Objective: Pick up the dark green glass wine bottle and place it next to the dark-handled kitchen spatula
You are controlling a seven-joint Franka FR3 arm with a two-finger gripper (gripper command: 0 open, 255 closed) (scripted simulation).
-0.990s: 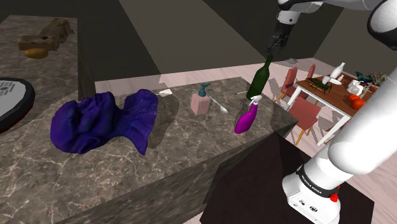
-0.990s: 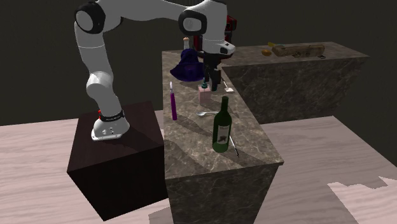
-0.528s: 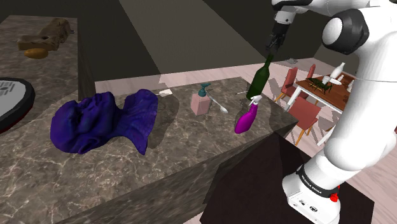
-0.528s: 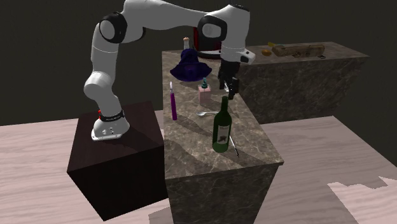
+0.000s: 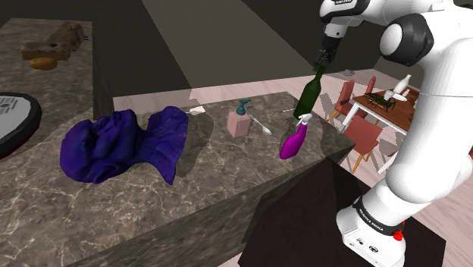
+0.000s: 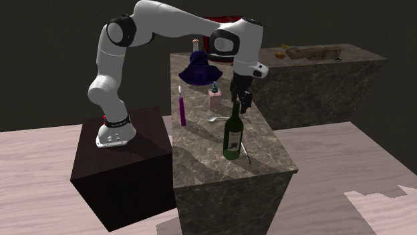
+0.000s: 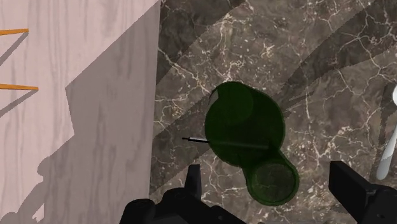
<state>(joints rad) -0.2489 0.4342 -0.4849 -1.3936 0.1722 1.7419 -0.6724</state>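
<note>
The dark green wine bottle [image 5: 309, 92] [image 6: 232, 135] stands upright near the end of the marble counter [image 5: 197, 193]. My black gripper [image 5: 324, 60] [image 6: 240, 100] hangs open just above its neck, not touching it. In the wrist view the bottle [image 7: 245, 124] is seen from above, its mouth between the two spread fingers [image 7: 194, 182], which stand clear of it. The thin dark-handled spatula [image 6: 246, 153] lies on the counter beside the bottle's base; a short piece of its handle [image 7: 193, 139] sticks out from under the bottle's outline.
A pink soap dispenser [image 5: 239, 121] [image 6: 214, 99], a light spoon [image 5: 258, 124] [image 7: 386, 153], a purple spray bottle [image 5: 293, 140] [image 6: 180, 105] and a blue-purple bust [image 5: 125, 144] share the counter. The counter edge [image 7: 156, 114] drops to the floor close by. A dining table with chairs [image 5: 394, 106] stands beyond.
The arm has swung the gripper over to the bottle and lowered it to just above the neck. The bottle has not moved.
</note>
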